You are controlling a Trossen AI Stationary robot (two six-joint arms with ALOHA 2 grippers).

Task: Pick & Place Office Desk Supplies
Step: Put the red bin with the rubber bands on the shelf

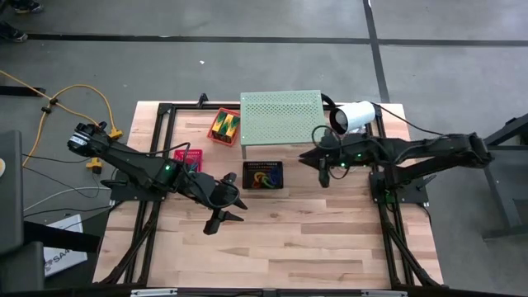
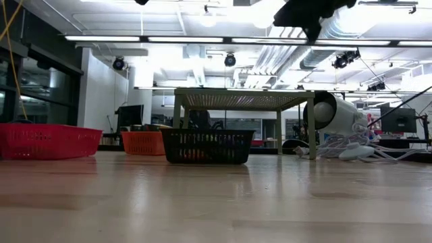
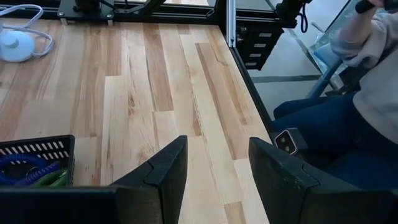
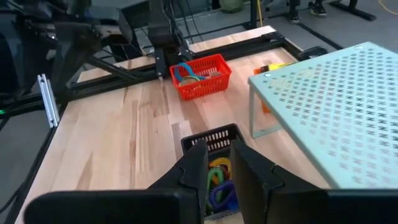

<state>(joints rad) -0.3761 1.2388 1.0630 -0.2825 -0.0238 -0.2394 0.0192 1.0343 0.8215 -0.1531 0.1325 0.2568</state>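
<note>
Flanking black basket (image 1: 263, 176): red basket (image 1: 188, 157), green shelf (image 1: 280, 115)

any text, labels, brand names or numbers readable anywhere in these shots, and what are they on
"SA...": only these first letters can be made out, on the white sheet lying on the floor off the table's left edge in the high view; the rest is cut off and too small to read.
No readable text on the black basket, the red basket, the orange basket, the pale-green perforated shelf or the white lamp-like device.
</note>
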